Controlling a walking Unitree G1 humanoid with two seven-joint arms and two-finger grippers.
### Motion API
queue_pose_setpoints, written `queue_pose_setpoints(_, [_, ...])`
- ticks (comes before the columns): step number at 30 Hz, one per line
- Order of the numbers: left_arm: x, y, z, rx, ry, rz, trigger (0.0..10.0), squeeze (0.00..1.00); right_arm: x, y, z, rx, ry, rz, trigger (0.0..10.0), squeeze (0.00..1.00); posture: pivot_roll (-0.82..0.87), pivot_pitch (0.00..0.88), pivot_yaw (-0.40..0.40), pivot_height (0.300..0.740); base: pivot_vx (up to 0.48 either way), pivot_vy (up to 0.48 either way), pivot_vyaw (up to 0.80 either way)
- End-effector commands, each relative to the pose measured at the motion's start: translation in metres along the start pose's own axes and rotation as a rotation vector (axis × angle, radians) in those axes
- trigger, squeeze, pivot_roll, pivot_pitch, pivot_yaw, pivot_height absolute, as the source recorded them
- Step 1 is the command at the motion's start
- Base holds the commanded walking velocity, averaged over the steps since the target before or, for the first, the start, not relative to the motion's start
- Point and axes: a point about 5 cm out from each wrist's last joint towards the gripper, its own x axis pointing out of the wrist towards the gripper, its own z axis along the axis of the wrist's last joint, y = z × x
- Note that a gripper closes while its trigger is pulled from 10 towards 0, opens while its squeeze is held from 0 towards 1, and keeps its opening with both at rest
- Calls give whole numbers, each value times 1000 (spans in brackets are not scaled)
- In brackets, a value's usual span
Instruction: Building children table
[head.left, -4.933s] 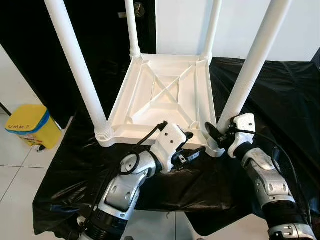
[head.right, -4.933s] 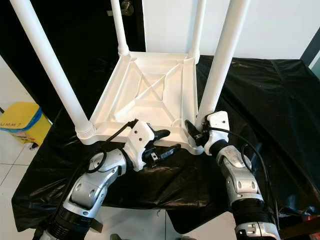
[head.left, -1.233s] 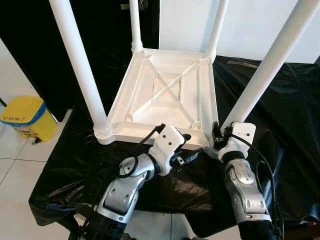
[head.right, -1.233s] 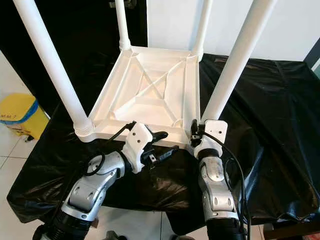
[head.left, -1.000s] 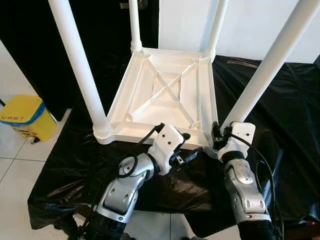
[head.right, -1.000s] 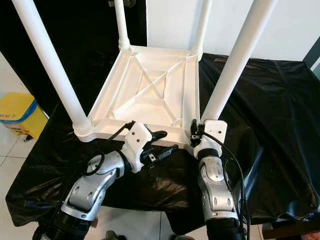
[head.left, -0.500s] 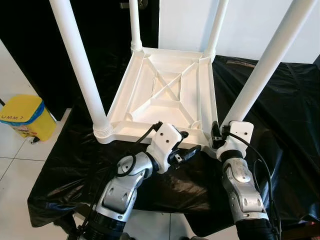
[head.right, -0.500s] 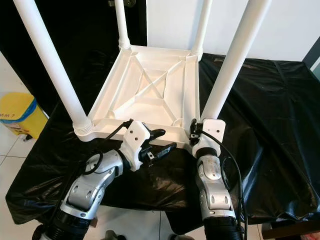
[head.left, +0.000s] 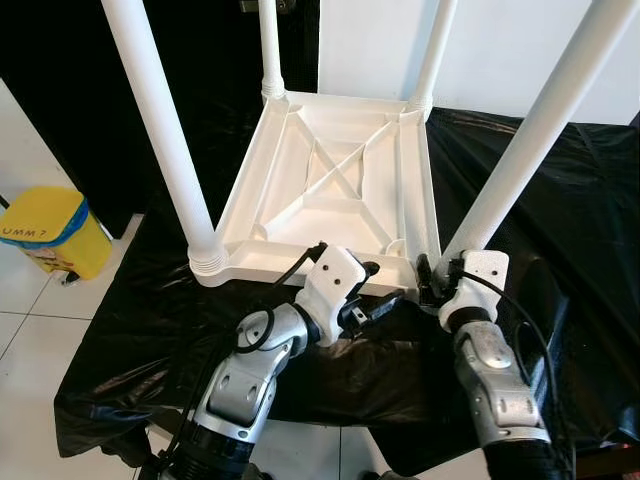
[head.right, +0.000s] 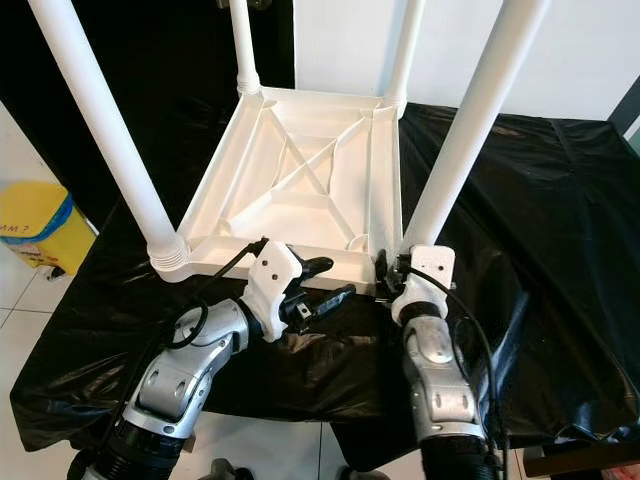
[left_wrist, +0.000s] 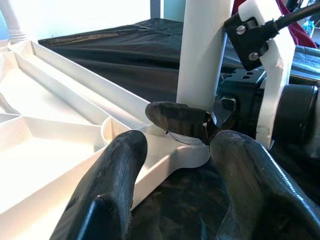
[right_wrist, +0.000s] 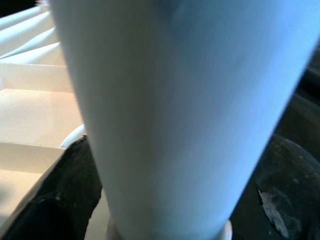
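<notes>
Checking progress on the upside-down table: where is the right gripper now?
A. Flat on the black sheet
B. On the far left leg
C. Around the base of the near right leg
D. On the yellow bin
C: the right gripper has a finger on each side of the near right leg at its base.

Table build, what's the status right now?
Right gripper around the near right leg at its base. Left gripper open at the tabletop's near edge. Nothing in the way.

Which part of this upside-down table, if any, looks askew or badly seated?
The near right leg leans outward while the other three look closer to upright. The right gripper grips its base at the tabletop corner.
</notes>
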Motion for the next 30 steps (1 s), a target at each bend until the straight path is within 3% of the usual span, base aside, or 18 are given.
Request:
queue_pose_setpoints(1, [1,4,-2,0,12,85,10000,0,2,-5,6,9,-18,32,10000,1000,-46,88,-43,740,0,0,0])
queue_pose_setpoints(2, [2,3,-2,0,11,79,10000,0,6,-14,9,-18,-22,114,10000,0,-53,87,-36,740,0,0,0])
queue_pose_setpoints(3, [2,3,-2,0,11,79,10000,0,6,-14,9,-18,-22,114,10000,0,-53,87,-36,740,0,0,0])
queue_pose_setpoints(5, [2,3,-2,3,11,67,10000,0,12,-24,15,-66,-16,258,10000,0,-57,86,-29,740,0,0,0])
queue_pose_setpoints(7, [2,3,-2,4,11,64,10000,0,13,-26,16,-79,-11,303,10000,0,-57,86,-29,740,0,0,0])
queue_pose_setpoints(13, [2,3,-2,3,11,59,10000,0,15,-20,14,-116,42,497,10000,0,-58,89,-22,740,0,0,0])
queue_pose_setpoints(14, [2,3,-2,4,12,58,10000,0,17,-20,12,-131,54,516,8471,0,-58,89,-22,740,0,0,0])
queue_pose_setpoints(15, [2,3,-2,4,12,58,10000,0,17,-20,12,-131,54,516,8471,0,-58,89,-22,740,0,0,0])
queue_pose_setpoints(16, [2,3,-2,4,12,58,10000,0,18,-21,10,-139,62,526,3961,0,-58,89,-22,740,0,0,0])
queue_pose_setpoints(19, [2,3,-2,4,12,58,10000,0,18,-21,10,-139,62,526,3961,0,-58,89,-22,740,0,0,0])
queue_pose_setpoints(20, [1,3,-2,5,13,60,10000,0,18,-21,9,-142,71,532,0,0,-46,91,-26,740,0,0,0])
queue_pose_setpoints(30, [-2,3,-3,4,17,71,10000,0,16,-27,1,-121,94,501,0,0,-32,92,-32,740,0,0,0])
